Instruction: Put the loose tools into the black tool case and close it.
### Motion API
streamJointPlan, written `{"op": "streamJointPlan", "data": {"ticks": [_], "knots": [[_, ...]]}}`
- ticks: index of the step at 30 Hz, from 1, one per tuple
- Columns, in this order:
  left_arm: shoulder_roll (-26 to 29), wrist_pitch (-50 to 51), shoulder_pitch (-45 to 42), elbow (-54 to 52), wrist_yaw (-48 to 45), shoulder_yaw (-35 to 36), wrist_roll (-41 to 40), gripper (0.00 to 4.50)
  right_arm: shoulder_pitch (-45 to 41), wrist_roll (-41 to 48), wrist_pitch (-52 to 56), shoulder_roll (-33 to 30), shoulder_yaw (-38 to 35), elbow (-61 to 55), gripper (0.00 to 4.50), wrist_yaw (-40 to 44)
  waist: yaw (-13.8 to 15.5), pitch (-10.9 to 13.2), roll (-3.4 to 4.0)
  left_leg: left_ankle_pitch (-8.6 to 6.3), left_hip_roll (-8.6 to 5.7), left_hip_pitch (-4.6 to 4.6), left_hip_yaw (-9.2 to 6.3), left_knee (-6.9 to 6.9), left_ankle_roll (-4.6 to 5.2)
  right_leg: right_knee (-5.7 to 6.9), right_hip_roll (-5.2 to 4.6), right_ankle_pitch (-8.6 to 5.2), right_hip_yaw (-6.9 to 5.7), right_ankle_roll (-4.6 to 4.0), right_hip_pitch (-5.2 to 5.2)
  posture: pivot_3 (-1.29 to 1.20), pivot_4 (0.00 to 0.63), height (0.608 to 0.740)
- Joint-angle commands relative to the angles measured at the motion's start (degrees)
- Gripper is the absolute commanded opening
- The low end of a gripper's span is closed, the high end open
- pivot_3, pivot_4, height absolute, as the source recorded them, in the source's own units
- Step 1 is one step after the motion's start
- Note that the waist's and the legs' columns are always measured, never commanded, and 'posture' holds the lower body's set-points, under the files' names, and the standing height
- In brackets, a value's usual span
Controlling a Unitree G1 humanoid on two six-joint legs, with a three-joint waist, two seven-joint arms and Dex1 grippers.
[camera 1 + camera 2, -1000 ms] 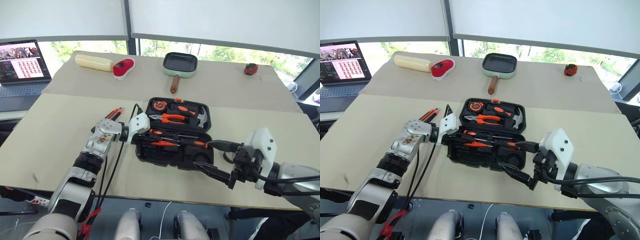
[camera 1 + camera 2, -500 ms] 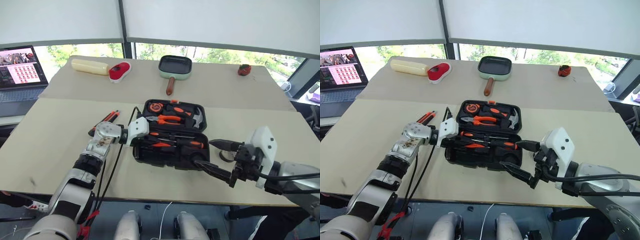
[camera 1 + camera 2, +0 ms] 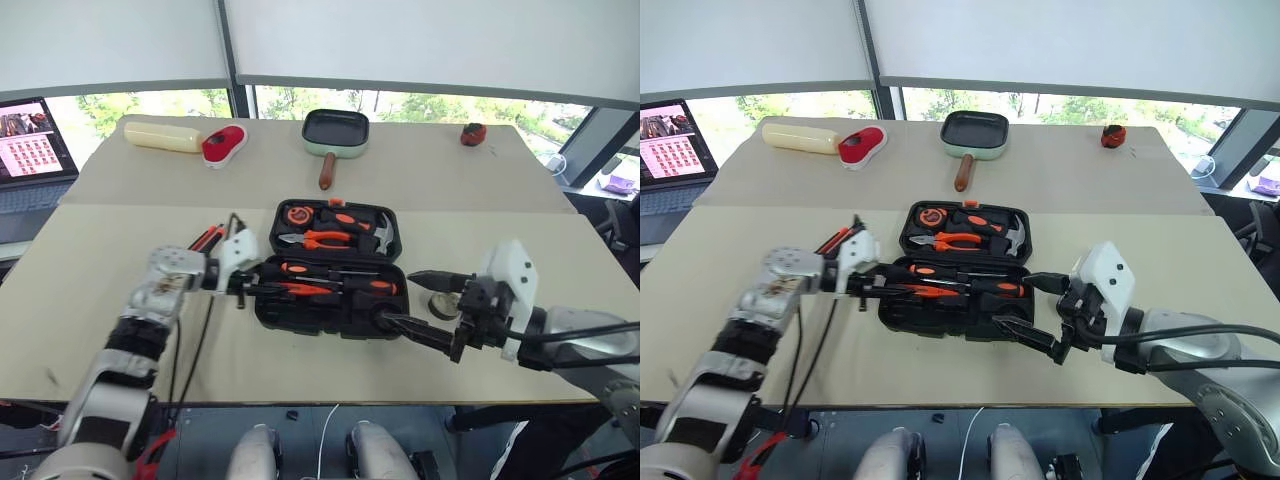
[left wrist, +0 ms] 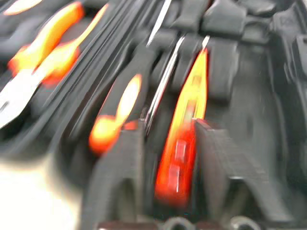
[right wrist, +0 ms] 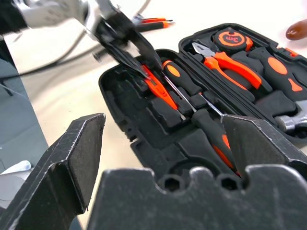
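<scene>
The black tool case (image 3: 335, 270) is lying open mid-table, bare tabletop all around. The left gripper (image 5: 132, 52) fingers are parted astride the tester pen (image 4: 184, 139) in its slot; the right gripper (image 3: 415, 305) is being held wide open, empty, just beside the case's right end.

Two black fingers (image 4: 120, 177) stand apart on either side of the slim orange pen (image 4: 184, 143) lying in the case (image 4: 268, 120); a screwdriver (image 4: 125, 103) lies just beside it
</scene>
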Motion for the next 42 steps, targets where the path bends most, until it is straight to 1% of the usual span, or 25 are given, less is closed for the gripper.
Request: {"op": "streamJointPlan", "data": {"ticks": [1,3,5,8,10,12,15,19,20,22,24,26,28,30,35,36,37,38,39,40,41,42], "knots": [[6.52,10.68,8.78,-15.22,5.9,13.37,-6.51,3.61,-5.65,-3.37,-3.24,0.78,3.74,2.69,4.5,3.65,-0.03,0.03,-0.05,0.0,0.0,-0.09,0.0,0.0,0.0,-0.02,-0.02,0.0,-0.01,0.0,-0.09,0.0,0.15,0.74],[9.06,13.86,18.07,-20.45,9.14,21.17,-7.07,4.41,-9.1,-4.55,-3.88,1.75,6.5,4.44,4.5,5.69,-0.23,0.04,-0.06,0.0,0.01,-0.19,-0.05,-0.04,0.0,-0.01,-0.08,0.0,0.05,0.02,-0.28,0.0,0.15,0.74],[9.67,15.94,25.44,-23.34,12.17,27.03,-7.27,4.47,-11.36,-4.98,-4.02,2.53,8.21,5.87,4.5,7.74,-0.15,0.05,-0.05,0.0,-0.04,-0.2,0.06,-0.17,0.0,0.0,-0.15,0.0,0.17,0.03,-0.45,0.0,0.15,0.74],[9.39,15.64,33.74,-24.41,15.52,32.39,-6.27,4.47,-13.85,-6.23,-4.51,3.48,10.31,7.88,4.5,10.52,0.85,0.15,-0.22,0.01,-0.03,-0.33,0.09,-0.17,-0.03,0.08,-0.19,0.0,0.1,0.02,-0.65,0.0,0.15,0.74],[9.53,14.85,36.66,-24.05,17.23,33.55,-5.67,4.47,-15.31,-7.29,-4.86,4.13,11.57,9.17,4.5,12.09,1.69,0.19,-0.31,0.03,-0.01,-0.33,0.19,-0.16,-0.05,0.07,-0.23,0.01,0.05,0.0,-0.66,0.0,0.15,0.74],[10.23,14.43,36.52,-23.03,18.29,32.88,-5.41,4.47,-16.2,-8.09,-5.14,4.58,12.42,9.96,4.5,13.37,2.36,0.2,-0.33,0.04,-0.02,-0.32,0.31,-0.16,-0.06,0.0,-0.28,0.01,0.01,0.0,-0.7,0.0,0.15,0.74],[11.36,14.81,32.08,-20.06,19.08,29.92,-5.03,4.47,-16.85,-9.15,-5.25,5.21,13.0,10.61,4.5,14.37,3.08,0.19,-0.35,0.05,-0.03,-0.31,0.46,-0.16,-0.06,-0.1,-0.34,0.02,-0.08,-0.04,-0.78,0.0,0.15,0.74],[13.17,18.22,17.76,-12.25,17.66,19.91,-3.04,4.47,-15.8,-9.63,-4.69,5.75,12.18,9.3,4.5,13.54,3.47,0.19,-0.4,0.05,-0.04,-0.46,0.55,-0.16,-0.07,-0.1,-0.32,0.09,-0.12,-0.11,-0.76,0.0,0.15,0.74],[13.33,18.51,15.56,-10.82,17.37,18.42,-2.75,4.47,-15.61,-9.74,-4.56,5.83,11.99,9.02,4.5,13.28,3.47,0.19,-0.41,0.11,-0.12,-0.55,0.5,-0.15,-0.08,0.01,-0.3,0.1,-0.17,-0.08,-0.78,0.0,0.15,0.74],[12.9,18.51,8.08,-4.78,17.63,13.35,0.16,4.47,-14.62,-9.52,-4.15,5.96,11.25,7.66,4.5,12.2,3.15,0.19,-0.41,0.12,-0.09,-0.61,0.52,-0.15,-0.08,-0.02,-0.25,0.13,-0.16,-0.09,-0.81,0.0,0.15,0.74],[11.13,16.59,-1.72,5.78,18.47,6.45,5.65,4.47,-13.06,-8.92,-3.52,6.37,10.41,5.46,4.5,10.3,3.09,0.2,-0.41,0.11,-0.08,-0.64,0.52,-0.15,-0.07,-0.02,-0.2,0.12,-0.16,-0.08,-0.83,0.0,0.15,0.74],[9.21,14.08,-9.02,15.12,17.78,1.3,9.66,4.47,-11.75,-8.67,-3.07,6.8,9.94,3.63,4.5,8.63,3.1,0.2,-0.42,0.11,-0.09,-0.69,0.46,-0.15,-0.07,0.0,-0.1,0.12,-0.17,-0.08,-0.83,0.0,0.15,0.74],[7.63,11.84,-13.36,21.89,17.44,-1.37,12.02,4.47,-11.02,-8.63,-2.79,7.14,9.71,2.53,4.5,7.4,2.54,0.2,-0.42,0.11,-0.09,-0.7,0.46,-0.15,-0.06,-0.02,-0.09,0.12,-0.15,-0.08,-0.84,0.0,0.15,0.74],[6.48,10.38,-16.03,26.54,17.55,-2.51,13.28,4.47,-10.66,-8.54,-2.63,7.27,9.59,1.96,4.5,6.61,2.24,0.22,-0.45,0.1,-0.1,-0.73,0.47,-0.15,-0.05,-0.02,-0.09,0.11,-0.1,-0.05,-0.87,0.0,0.15,0.74],[2.91,5.06,-20.51,36.38,17.33,-5.07,16.2,4.47,-9.15,-8.62,-2.16,7.57,9.11,-0.02,4.5,3.74,2.25,0.22,-0.45,0.1,-0.1,-0.81,0.41,-0.13,-0.05,0.0,-0.11,0.11,-0.16,-0.04,-0.88,0.0,0.15,0.74],[2.59,4.62,-21.06,37.72,17.63,-5.01,16.51,3.95,-8.94,-8.66,-2.11,7.6,9.01,-0.15,4.5,3.42,2.39,0.21,-0.44,0.1,-0.1,-0.81,0.41,-0.13,-0.05,0.0,-0.11,0.11,-0.16,-0.04,-0.88,0.0,0.15,0.74],[2.55,4.11,-21.35,38.67,17.28,-4.88,16.68,3.78,-8.66,-8.64,-2.09,7.55,8.85,-0.27,4.5,3.19,2.61,0.21,-0.44,0.1,-0.12,-0.78,0.4,-0.11,-0.05,0.01,-0.12,0.11,-0.17,-0.04,-0.83,0.0,0.15,0.74],[2.62,3.49,-21.46,39.3,16.59,-4.73,16.74,3.37,-8.37,-8.65,-2.12,7.45,8.7,-0.38,4.5,3.03,2.65,0.21,-0.44,0.11,-0.13,-0.78,0.4,-0.08,-0.06,0.02,-0.14,0.12,-0.18,-0.02,-0.83,0.0,0.15,0.74],[2.68,2.98,-21.54,39.76,16.05,-4.64,16.78,3.12,-8.18,-8.62,-2.15,7.37,8.6,-0.48,4.5,2.91,2.64,0.21,-0.45,0.11,-0.12,-0.78,0.4,-0.07,-0.06,0.02,-0.14,0.12,-0.18,-0.01,-0.81,0.0,0.15,0.74],[2.74,2.47,-21.62,40.06,15.57,-4.44,16.68,2.71,-8.07,-8.67,-2.2,7.28,8.58,-0.44,4.5,2.83,2.62,0.21,-0.44,0.11,-0.11,-0.75,0.39,-0.06,-0.06,0.03,-0.14,0.13,-0.18,-0.01,-0.79,0.0,0.15,0.74],[2.97,2.08,-21.64,39.42,14.47,-3.56,15.68,2.41,-7.71,-8.8,-2.3,7.06,8.37,-0.47,4.5,2.81,2.61,0.21,-0.45,0.11,-0.11,-0.74,0.39,-0.05,-0.06,0.05,-0.13,0.13,-0.18,-0.01,-0.78,0.0,0.15,0.74],[3.12,0.94,-21.67,38.16,13.01,-2.31,14.2,1.98,-7.38,-8.95,-2.4,6.86,8.16,-0.41,4.5,2.85,2.6,0.21,-0.44,0.11,-0.11,-0.73,0.39,-0.05,-0.06,0.07,-0.13,0.13,-0.18,-0.01,-0.79,0.0,0.15,0.74]]}}
